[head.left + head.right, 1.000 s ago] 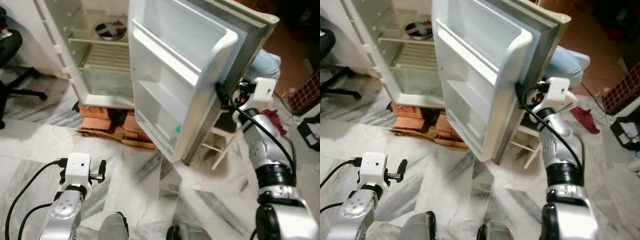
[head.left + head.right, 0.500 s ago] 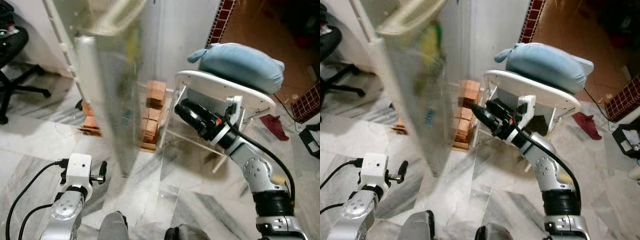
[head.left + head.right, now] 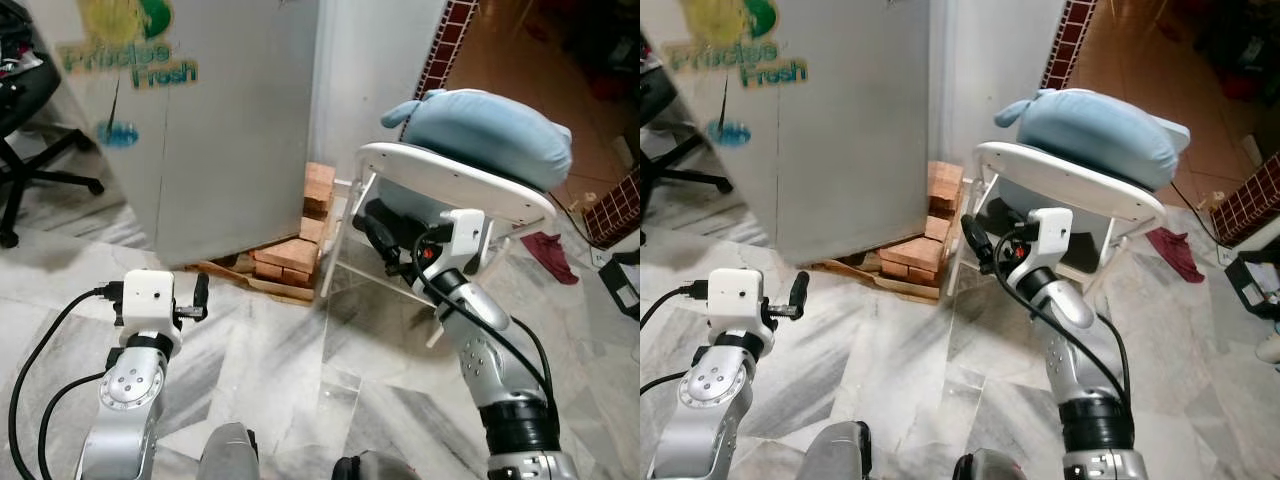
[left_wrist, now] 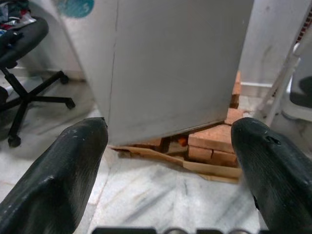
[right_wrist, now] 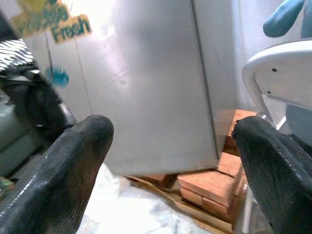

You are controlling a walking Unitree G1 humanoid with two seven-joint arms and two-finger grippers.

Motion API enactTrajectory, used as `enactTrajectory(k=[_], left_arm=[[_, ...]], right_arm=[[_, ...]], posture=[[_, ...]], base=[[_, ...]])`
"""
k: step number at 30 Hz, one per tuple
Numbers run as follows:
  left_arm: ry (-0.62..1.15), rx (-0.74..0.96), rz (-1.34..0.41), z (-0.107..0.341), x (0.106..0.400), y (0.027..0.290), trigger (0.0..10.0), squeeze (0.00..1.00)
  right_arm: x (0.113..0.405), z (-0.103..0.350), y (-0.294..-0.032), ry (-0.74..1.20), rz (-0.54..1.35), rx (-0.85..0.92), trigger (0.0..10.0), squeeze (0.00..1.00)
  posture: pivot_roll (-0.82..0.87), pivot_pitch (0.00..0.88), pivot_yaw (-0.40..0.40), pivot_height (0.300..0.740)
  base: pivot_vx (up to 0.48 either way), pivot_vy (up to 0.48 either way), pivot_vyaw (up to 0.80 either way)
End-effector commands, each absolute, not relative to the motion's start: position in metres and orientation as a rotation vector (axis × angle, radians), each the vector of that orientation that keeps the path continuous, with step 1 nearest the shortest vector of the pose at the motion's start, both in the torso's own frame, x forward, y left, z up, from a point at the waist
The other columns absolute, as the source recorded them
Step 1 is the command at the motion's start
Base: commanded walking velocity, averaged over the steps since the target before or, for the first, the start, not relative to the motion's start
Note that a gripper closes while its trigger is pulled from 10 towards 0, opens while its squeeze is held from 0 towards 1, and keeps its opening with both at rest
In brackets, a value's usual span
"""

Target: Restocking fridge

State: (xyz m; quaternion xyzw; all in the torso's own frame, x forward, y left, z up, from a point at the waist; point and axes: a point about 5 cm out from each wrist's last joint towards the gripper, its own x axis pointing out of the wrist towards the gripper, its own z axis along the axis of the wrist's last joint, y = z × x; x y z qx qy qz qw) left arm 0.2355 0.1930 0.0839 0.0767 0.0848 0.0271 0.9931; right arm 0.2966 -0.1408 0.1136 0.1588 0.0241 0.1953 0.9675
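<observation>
The grey fridge door [image 3: 220, 130] stands nearly shut, with a green and yellow "Fresh" sticker [image 3: 130, 60] near its top. The fridge rests on red bricks [image 3: 290, 255] and a cardboard sheet. My right gripper [image 5: 170, 126] is open and holds nothing; it hovers low, to the right of the fridge, in front of the white chair [image 3: 450, 185], pointing toward the fridge door. My left gripper [image 4: 170, 126] is open and empty, low over the marble floor in front of the door's lower edge.
A blue cushion [image 3: 490, 125] lies on the white chair right of the fridge. A black office chair [image 3: 30, 110] stands at the left. A red cloth [image 3: 550, 250] lies on the floor at the right. A white wall rises behind the bricks.
The fridge door swung from wide open to nearly shut. My right gripper left the door's outer edge and drew back beside the chair. The left arm barely moved.
</observation>
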Motion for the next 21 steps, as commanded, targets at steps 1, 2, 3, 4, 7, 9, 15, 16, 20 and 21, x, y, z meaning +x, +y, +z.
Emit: enactTrajectory(k=[1, 2, 3, 4, 7, 9, 15, 16, 20, 21], left_arm=[[0.163, 0.155, 0.059, 0.083, 0.237, 0.195, 10.0, 0.00], [0.160, 0.157, 0.053, 0.084, 0.238, 0.194, 10.0, 0.00], [0.157, 0.158, 0.049, 0.084, 0.239, 0.193, 10.0, 0.00], [0.154, 0.156, 0.046, 0.084, 0.240, 0.192, 10.0, 0.00], [0.145, 0.163, 0.039, 0.084, 0.241, 0.191, 10.0, 0.00], [0.138, 0.165, 0.038, 0.084, 0.243, 0.191, 10.0, 0.00], [0.105, 0.162, 0.022, 0.090, 0.252, 0.189, 10.0, 0.00], [0.098, 0.166, 0.020, 0.091, 0.253, 0.189, 10.0, 0.00], [0.090, 0.163, -0.022, 0.093, 0.256, 0.187, 10.0, 0.00], [0.089, 0.162, -0.016, 0.093, 0.257, 0.188, 10.0, 0.00]], right_arm=[[0.294, 0.117, -0.136, 0.023, 0.360, 0.296, 10.0, 0.00], [0.293, 0.116, -0.135, 0.020, 0.343, 0.298, 10.0, 0.00], [0.293, 0.115, -0.135, 0.018, 0.333, 0.302, 10.0, 0.00], [0.293, 0.114, -0.135, 0.015, 0.317, 0.292, 10.0, 0.00], [0.292, 0.111, -0.136, 0.008, 0.284, 0.273, 10.0, 0.00], [0.293, 0.110, -0.138, 0.005, 0.254, 0.256, 10.0, 0.00], [0.297, 0.106, -0.146, 0.000, 0.156, 0.179, 10.0, 0.00], [0.297, 0.105, -0.146, 0.006, 0.146, 0.177, 10.0, 0.00], [0.295, 0.098, -0.149, 0.021, 0.071, 0.135, 10.0, 0.00], [0.295, 0.095, -0.151, 0.027, 0.038, 0.168, 10.0, 0.00]], posture=[[0.06, 0.088, -0.076, 0.740], [0.06, 0.088, -0.076, 0.740], [0.06, 0.088, -0.076, 0.740], [0.05, 0.084, -0.069, 0.740], [0.05, 0.082, -0.068, 0.740], [0.05, 0.079, -0.066, 0.740], [0.06, 0.081, -0.047, 0.740], [0.06, 0.088, -0.033, 0.740], [0.03, 0.083, 0.009, 0.740], [0.02, 0.082, 0.011, 0.740]], base=[[0.000, 0.469, 0.00], [0.000, 0.469, 0.00], [0.000, 0.469, 0.00], [0.000, 0.469, 0.00], [0.000, 0.469, 0.00], [0.000, 0.469, 0.00], [0.000, 0.469, 0.00], [0.000, 0.469, 0.00], [0.000, 0.469, 0.00], [0.000, 0.469, 0.00]])
